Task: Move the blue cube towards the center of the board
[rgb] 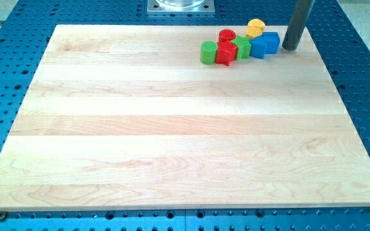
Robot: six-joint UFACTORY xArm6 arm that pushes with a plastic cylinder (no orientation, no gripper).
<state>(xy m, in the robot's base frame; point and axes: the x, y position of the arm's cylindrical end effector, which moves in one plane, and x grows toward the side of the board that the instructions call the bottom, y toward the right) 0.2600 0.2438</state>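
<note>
The blue cube [270, 42] sits near the board's top right, at the right end of a tight cluster of blocks. My tip [290, 48] stands just to the cube's right, touching it or nearly so. Another blue block [257, 48] lies against the cube's left side. My rod rises out of the view's top.
The cluster also holds a yellow block [255, 27] at the top, a green block [241, 46], a red cylinder [227, 36], a red block [225, 54] and a green cylinder [208, 52] at the left end. The wooden board [172, 141] lies on a blue perforated table.
</note>
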